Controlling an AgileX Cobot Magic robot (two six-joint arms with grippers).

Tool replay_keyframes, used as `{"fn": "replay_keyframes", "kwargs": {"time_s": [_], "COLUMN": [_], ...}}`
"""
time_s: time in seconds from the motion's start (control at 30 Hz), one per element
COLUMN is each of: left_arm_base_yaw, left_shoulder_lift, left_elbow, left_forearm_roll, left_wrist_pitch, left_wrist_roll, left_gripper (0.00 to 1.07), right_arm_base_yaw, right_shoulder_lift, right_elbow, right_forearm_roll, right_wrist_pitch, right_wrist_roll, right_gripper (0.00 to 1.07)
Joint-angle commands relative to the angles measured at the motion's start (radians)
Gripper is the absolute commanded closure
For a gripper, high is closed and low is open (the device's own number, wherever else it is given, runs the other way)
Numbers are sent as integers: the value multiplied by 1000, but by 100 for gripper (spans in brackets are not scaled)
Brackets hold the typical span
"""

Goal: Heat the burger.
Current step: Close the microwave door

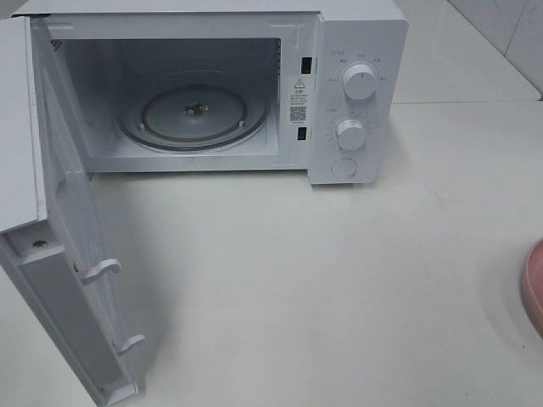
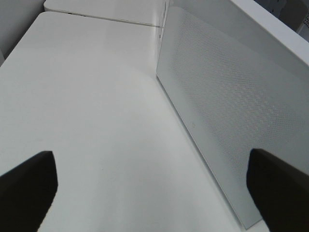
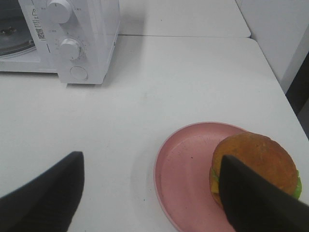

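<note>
The right gripper (image 3: 149,193) is being held spread wide short of the burger (image 3: 256,166), which is resting on a pink plate (image 3: 186,176) at the counter's (image 1: 339,280) right edge. The left gripper (image 2: 154,186) is likewise being held wide apart beside the microwave's (image 1: 356,93) open door (image 1: 59,280). A warning sticker (image 1: 298,102) is too small to read.

Left gripper (image 2: 149,193) black, right gripper (image 3: 149,193) black

I see a smooth white tabletop (image 1: 339,280) carrying a white microwave oven (image 1: 356,93) at the back, door swung open, and a shallow pink plate (image 3: 186,179) well apart near the right edge.
</note>
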Motion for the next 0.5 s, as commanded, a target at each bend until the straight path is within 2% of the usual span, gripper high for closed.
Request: {"fn": "replay_keyframes", "kwargs": {"time_s": [0.03, 0.37, 0.43, 0.5], "left_arm_base_yaw": [5, 5, 5, 5], "left_shoulder_lift": [-4, 1, 18, 60], "left_elbow": [3, -19, -21, -22], "left_forearm_roll": [-1, -13, -13, -13], "left_wrist_pitch": [-1, -41, -59, -66], "left_wrist_roll": [1, -2, -2, -2], "left_gripper": [7, 8, 11, 18], "right_arm_base_yaw": [-6, -6, -6, -6], "right_shoulder_lift": [-25, -25, -25, -25], "right_elbow": [1, 1, 1, 1], "right_forearm_roll": [2, 2, 2, 2], "right_wrist_pitch": [1, 1, 1, 1], "right_wrist_roll": [-6, -6, -6, -6], "right_gripper": [35, 35, 35, 35]}}
